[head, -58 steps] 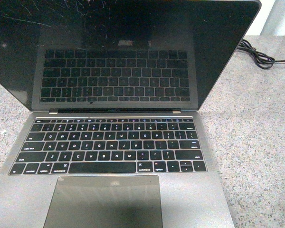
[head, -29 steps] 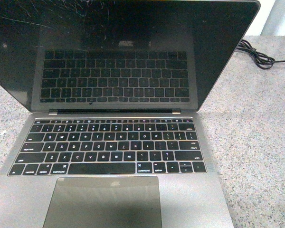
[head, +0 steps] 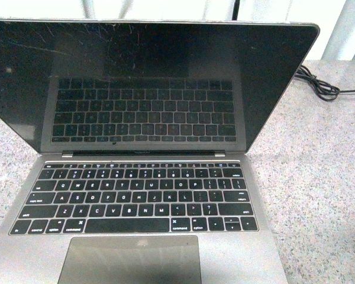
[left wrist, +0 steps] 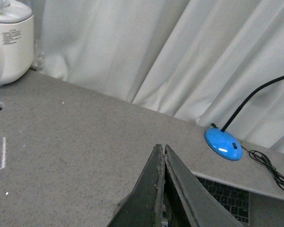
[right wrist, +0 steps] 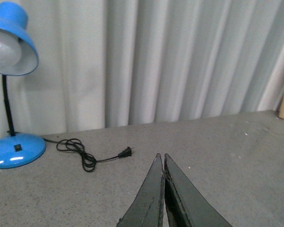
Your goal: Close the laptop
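Grey laptop (head: 145, 195) sits open on counter (head: 319, 177), screen (head: 148, 77) up toward robot; closing not begun. Jaws pinched together and empty on left gripper (left wrist: 162, 150) and right gripper (right wrist: 162, 157), likely so a blunt tip can push the screen down. Neither arm shows in front view; trackpad (head: 133, 260) cut off at 6 o'clock; cord (head: 319, 84) at 2.

speckled grey worktop (head: 319, 195). carries the open laptop (head: 142, 195), a blue lamp base (left wrist: 222, 144), a loose black cord (right wrist: 85, 155) just beside that base, and a white appliance (left wrist: 9, 42) well apart.

Laptop (head: 148, 177): matt grey metal, glossy scratched screen; countertop (head: 319, 177): speckled stone.
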